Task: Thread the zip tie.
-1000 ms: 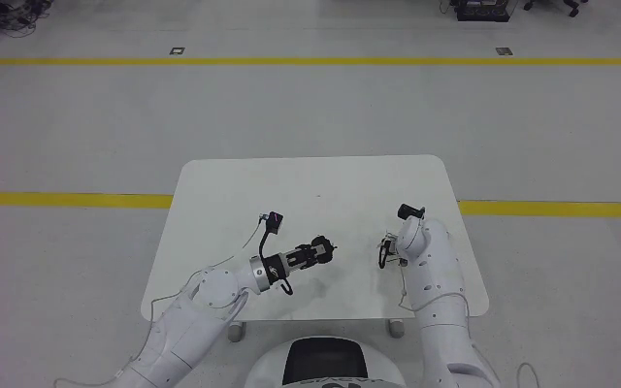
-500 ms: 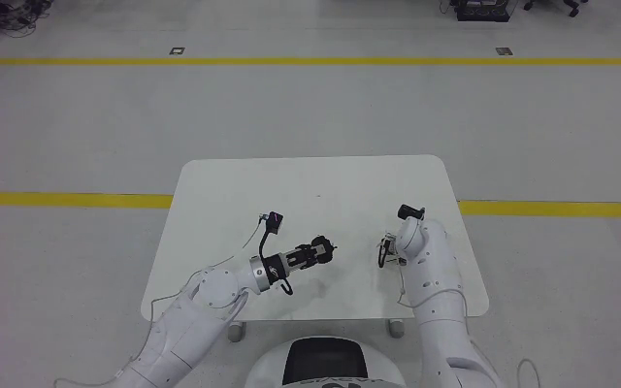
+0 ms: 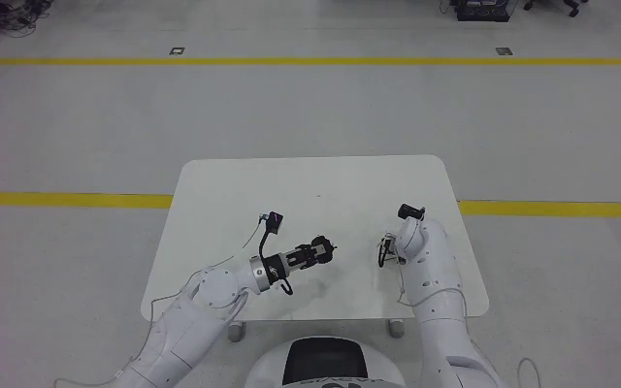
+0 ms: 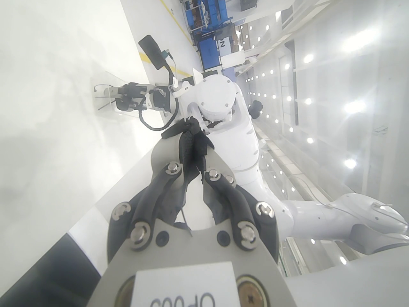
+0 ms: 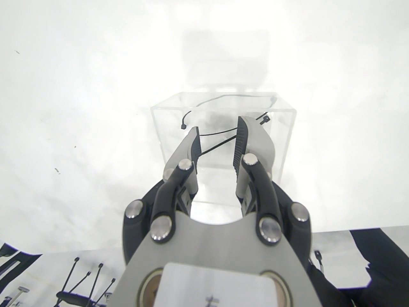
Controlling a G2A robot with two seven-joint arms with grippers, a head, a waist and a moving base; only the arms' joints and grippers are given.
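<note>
Left gripper (image 4: pixel 192 135) pinching shut on a thin black zip tie (image 4: pixel 184 217), hovering over the white surface (image 3: pixel 320 184), right gripper (image 5: pixel 218 126) hanging open at a clear box (image 5: pixel 284 135), more ties (image 5: pixel 217 143) lying inside it, one crossing between the spread fingers.

Left gripper (image 4: pixel 193 137) pinched on a zip tie (image 4: pixel 184 219), right arm (image 4: pixel 220 100) reaching across the table (image 4: pixel 48 65)

Up close, the left gripper's jaws are pressed together, with black padding bunched at the tips. The thin black zip tie runs down between the fingers toward the palm. Farther off over the white table, the right arm stretches out low, a black camera perched on its wrist. The right gripper (image 4: pixel 111 98) sits at a small clear box (image 4: pixel 103 79), fingers a little apart. A fine strand loops at the box's far side, too small to make out.
</note>
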